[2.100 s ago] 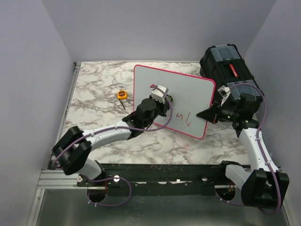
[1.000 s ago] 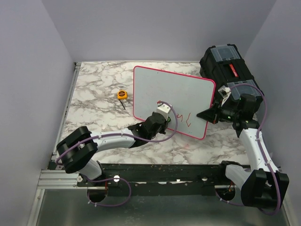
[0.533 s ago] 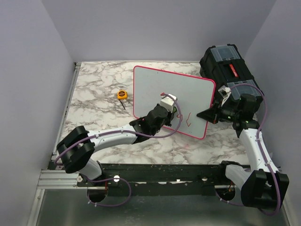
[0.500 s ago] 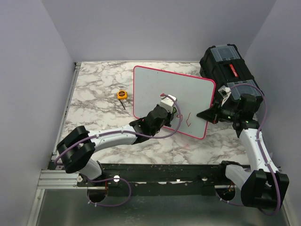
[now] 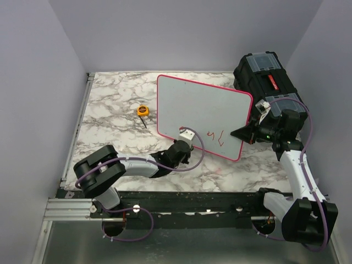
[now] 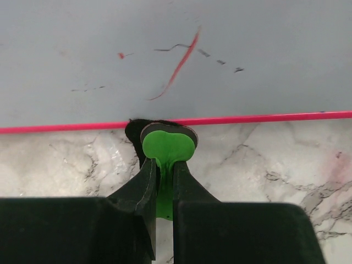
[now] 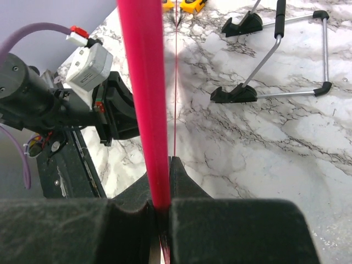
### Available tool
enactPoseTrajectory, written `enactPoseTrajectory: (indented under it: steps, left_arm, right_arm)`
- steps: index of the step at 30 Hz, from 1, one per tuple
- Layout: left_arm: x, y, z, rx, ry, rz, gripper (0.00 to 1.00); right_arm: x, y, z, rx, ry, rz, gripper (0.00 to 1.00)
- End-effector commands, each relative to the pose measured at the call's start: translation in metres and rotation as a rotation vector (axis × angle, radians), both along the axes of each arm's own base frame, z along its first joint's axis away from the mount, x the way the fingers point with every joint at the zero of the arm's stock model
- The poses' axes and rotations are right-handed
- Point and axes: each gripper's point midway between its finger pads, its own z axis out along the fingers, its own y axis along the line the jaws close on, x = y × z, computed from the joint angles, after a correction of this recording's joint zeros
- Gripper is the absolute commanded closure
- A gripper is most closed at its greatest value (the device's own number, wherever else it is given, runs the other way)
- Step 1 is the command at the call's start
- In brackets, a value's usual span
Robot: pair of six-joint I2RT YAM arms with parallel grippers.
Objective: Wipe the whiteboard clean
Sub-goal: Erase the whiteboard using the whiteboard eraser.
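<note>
Notes: the whiteboard (image 5: 203, 113) stands mid-table, long axis left-right. My right gripper (image 7: 160, 181) is clamped on its right rim. My left gripper (image 6: 165, 165) pinches the green eraser (image 6: 168, 146) at the near rim. The red marks (image 6: 180, 63) lie beyond, farther right.

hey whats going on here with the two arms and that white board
The right fingers are clamped on the pink-red rim of the whiteboard, holding it tilted up off the marble table. The left fingers are shut on a small green eraser, which sits down at the board's near rim. A few red marker strokes show near that lower edge, so the erasing is not finished.
</note>
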Motion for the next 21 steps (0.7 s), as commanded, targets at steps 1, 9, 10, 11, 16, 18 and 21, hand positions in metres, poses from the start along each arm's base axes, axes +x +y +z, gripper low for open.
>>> enactPoseTrajectory:
  steps: [1,9,10,11,16,18,21]
  left_arm:
    - [0.016,0.026,-0.005,-0.009,0.023,0.094,1.0]
    - [0.042,0.013,0.042,-0.04,-0.057,0.052,1.0]
    - [0.044,0.007,0.047,-0.05,-0.062,0.039,1.0]
    - [0.045,0.001,0.051,-0.058,-0.062,0.026,1.0]
    - [0.043,-0.03,0.064,-0.095,-0.05,-0.027,1.0]
    - [0.038,-0.039,0.064,-0.108,-0.041,-0.041,1.0]
    - [0.025,-0.052,0.068,-0.139,-0.032,-0.066,1.0]
  right_arm:
    - [-0.006,0.007,0.019,0.015,-0.089,0.064,1.0]
    - [-0.006,0.007,0.019,0.015,-0.091,0.063,1.0]
    - [-0.006,0.007,0.019,0.014,-0.091,0.063,1.0]
    - [-0.006,0.007,0.019,0.014,-0.092,0.063,1.0]
    - [-0.006,0.007,0.019,0.015,-0.089,0.064,1.0]
    - [-0.006,0.007,0.019,0.015,-0.091,0.065,1.0]
    - [-0.006,0.007,0.019,0.015,-0.091,0.065,1.0]
